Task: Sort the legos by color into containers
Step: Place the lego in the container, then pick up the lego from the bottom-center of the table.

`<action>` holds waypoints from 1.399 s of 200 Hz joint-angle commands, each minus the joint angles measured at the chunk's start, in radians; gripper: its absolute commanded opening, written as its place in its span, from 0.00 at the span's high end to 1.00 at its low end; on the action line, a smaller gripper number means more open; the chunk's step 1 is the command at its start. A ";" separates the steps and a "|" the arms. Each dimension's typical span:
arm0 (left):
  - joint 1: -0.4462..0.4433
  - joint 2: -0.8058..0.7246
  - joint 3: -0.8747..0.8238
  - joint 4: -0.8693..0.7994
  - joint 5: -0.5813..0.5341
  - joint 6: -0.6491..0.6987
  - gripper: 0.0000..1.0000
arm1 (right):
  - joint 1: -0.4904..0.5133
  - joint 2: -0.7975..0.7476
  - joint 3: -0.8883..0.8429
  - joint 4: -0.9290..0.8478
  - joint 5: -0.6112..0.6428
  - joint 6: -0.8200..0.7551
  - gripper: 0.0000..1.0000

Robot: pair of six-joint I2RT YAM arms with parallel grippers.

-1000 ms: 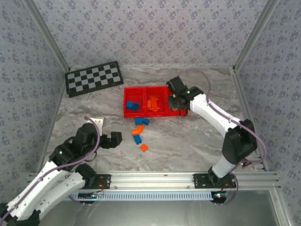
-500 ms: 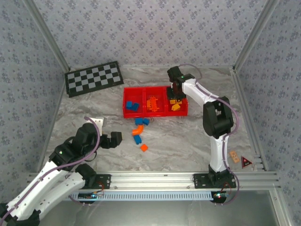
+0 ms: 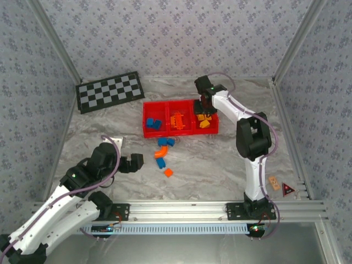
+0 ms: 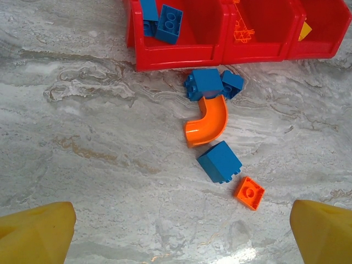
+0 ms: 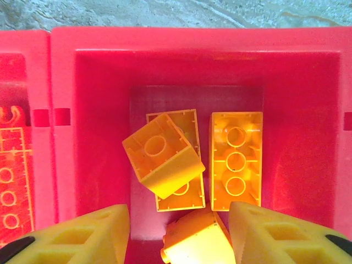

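Nearest the bases, your left gripper hangs spread wide, facing five loose legos before the red tray. Farther off, your right gripper stands parted above the right compartment; a yellow brick looks unpinched between its fingers, probably released to join the yellows.

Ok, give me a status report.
Left gripper open. Right gripper open over yellow bricks, right compartment of tray. Five loose bricks in front, nothing blocking them.

Checkerboard: black-and-grey, lying flat at the far left of the surface.
Surface: grey marbled.
Red triangle: near right corner, just beside a tan tag.
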 commanded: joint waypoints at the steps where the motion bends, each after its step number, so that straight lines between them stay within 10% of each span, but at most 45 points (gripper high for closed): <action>1: -0.007 -0.002 0.011 -0.001 -0.009 0.002 0.00 | 0.015 -0.101 -0.012 -0.021 0.018 -0.013 0.47; 136: -0.007 0.002 0.011 -0.005 -0.012 -0.004 0.00 | 0.320 -0.520 -0.498 0.086 -0.021 0.229 0.04; 280: -0.016 -0.055 0.009 -0.015 -0.036 -0.020 0.00 | 0.695 -0.215 -0.407 0.110 -0.028 0.428 0.02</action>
